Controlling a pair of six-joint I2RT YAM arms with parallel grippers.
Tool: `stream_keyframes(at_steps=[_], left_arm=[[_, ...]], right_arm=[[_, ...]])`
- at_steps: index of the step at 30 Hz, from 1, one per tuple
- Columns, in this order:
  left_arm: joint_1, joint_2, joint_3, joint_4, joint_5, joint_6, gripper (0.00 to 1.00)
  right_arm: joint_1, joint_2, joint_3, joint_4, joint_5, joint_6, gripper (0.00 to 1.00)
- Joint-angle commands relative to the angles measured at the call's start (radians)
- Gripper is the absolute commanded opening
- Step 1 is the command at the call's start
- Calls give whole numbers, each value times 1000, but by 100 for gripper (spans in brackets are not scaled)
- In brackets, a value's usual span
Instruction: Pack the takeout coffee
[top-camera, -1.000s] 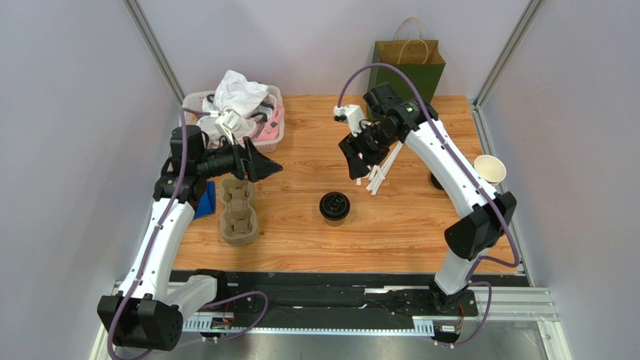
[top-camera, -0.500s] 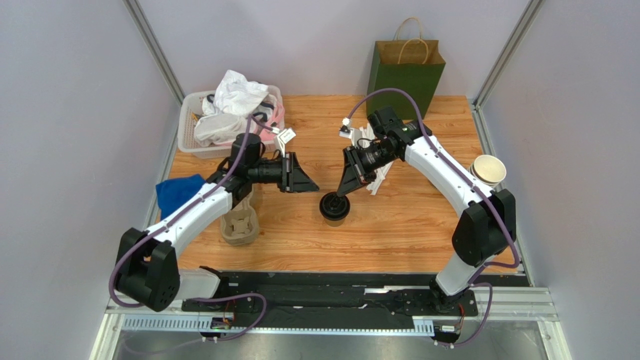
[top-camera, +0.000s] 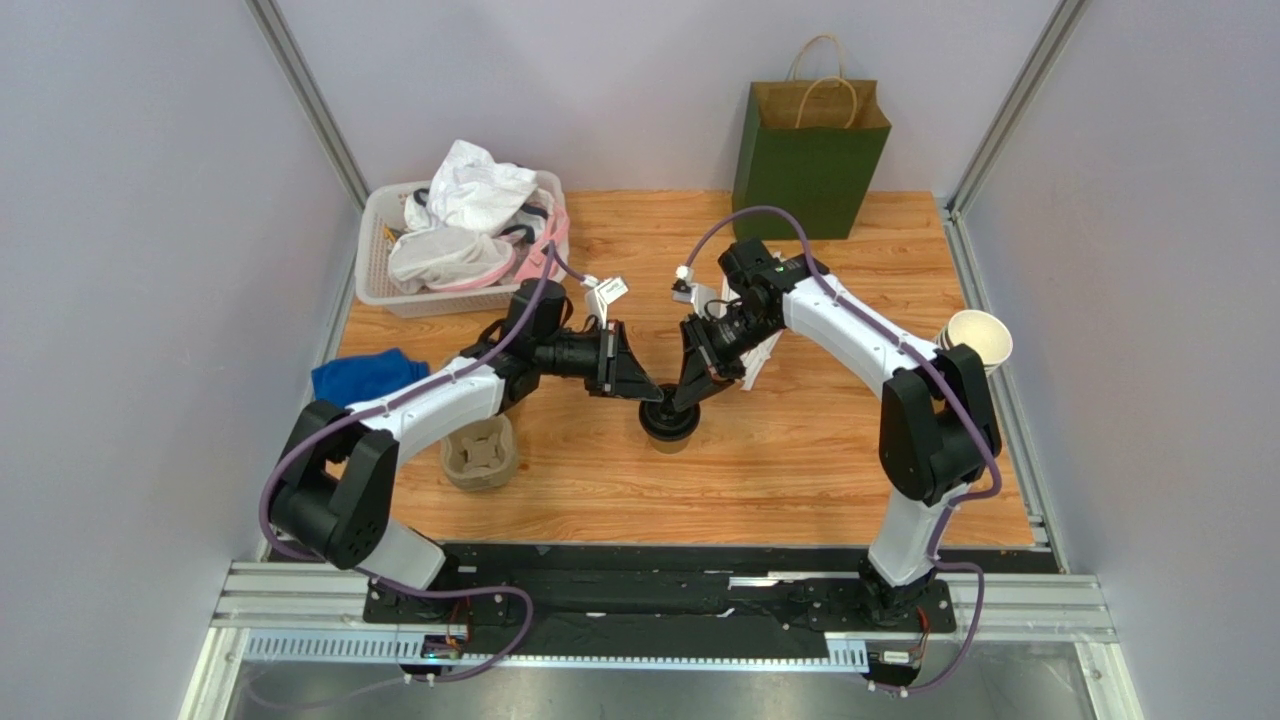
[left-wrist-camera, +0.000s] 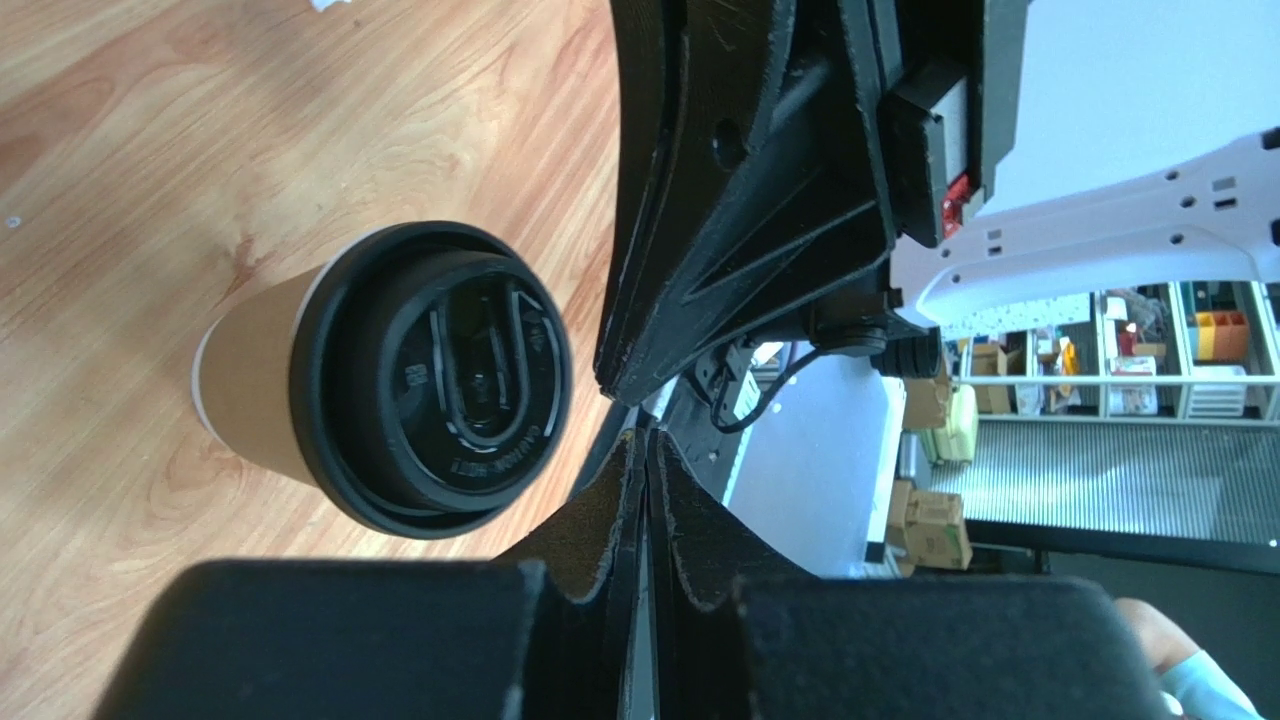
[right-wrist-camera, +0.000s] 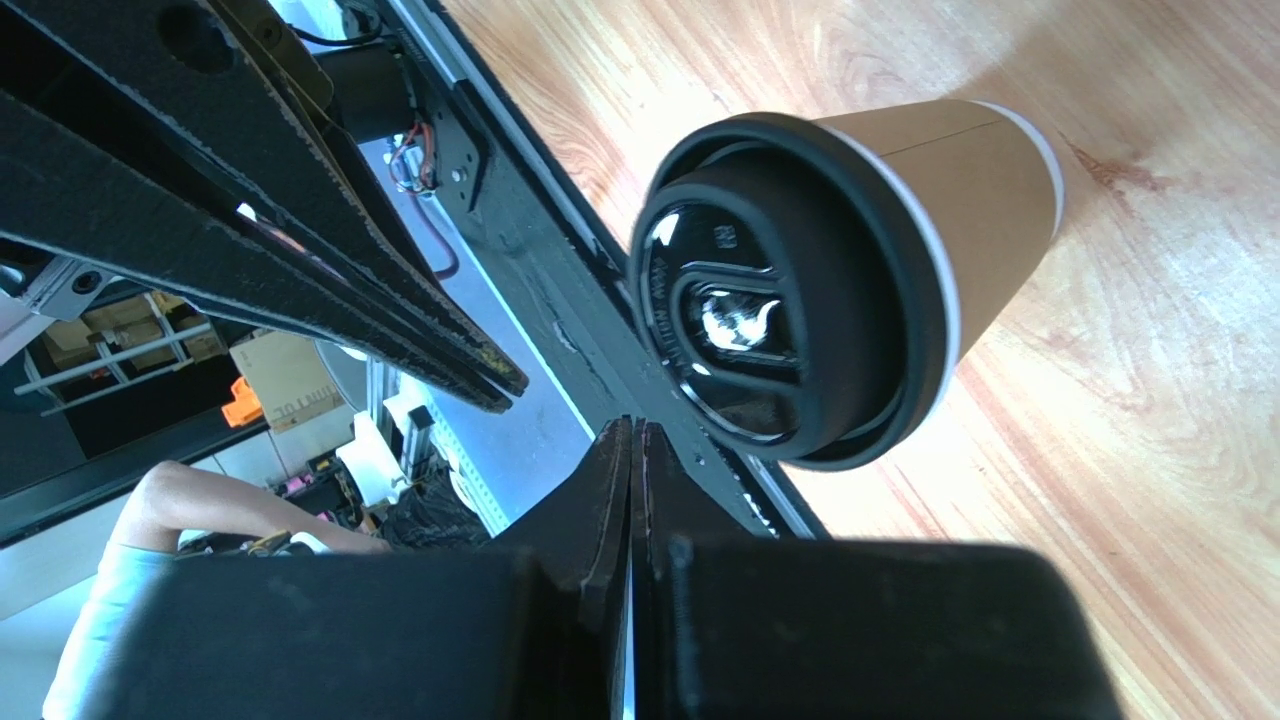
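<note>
The takeout coffee (top-camera: 670, 419), a brown paper cup with a black lid, stands upright mid-table. My left gripper (top-camera: 648, 387) reaches in from the left, shut and empty, its tip just above the cup's far left rim. My right gripper (top-camera: 685, 393) comes from the right, also shut with nothing in it, tip close over the far right rim. The two tips nearly meet. In the left wrist view the cup (left-wrist-camera: 428, 375) lies left of my shut left gripper (left-wrist-camera: 646, 444). In the right wrist view the cup (right-wrist-camera: 977, 210) lies right of my shut right gripper (right-wrist-camera: 633, 432).
A green paper bag (top-camera: 812, 143) stands at the back. A white basket (top-camera: 376, 267) of cloths sits back left. A pulp cup carrier (top-camera: 478, 455) and a blue cloth (top-camera: 361, 375) lie left. A white paper cup (top-camera: 980, 338) is at the right edge, white sticks (top-camera: 762, 353) under the right arm.
Both arms swung inward and down to the cup from either side. Both grippers went from open to shut.
</note>
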Motion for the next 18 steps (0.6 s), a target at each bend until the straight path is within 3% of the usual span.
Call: stream_keyframes(at_steps=[1,18], left_arm=[[-8,43,-1,39,-6,21,6],[-17,202,20,-57,-67,86,0]], right_arm=[[2,24,-15,36,7,-25,0],[-30,153,-118,72,-24,-79,0]])
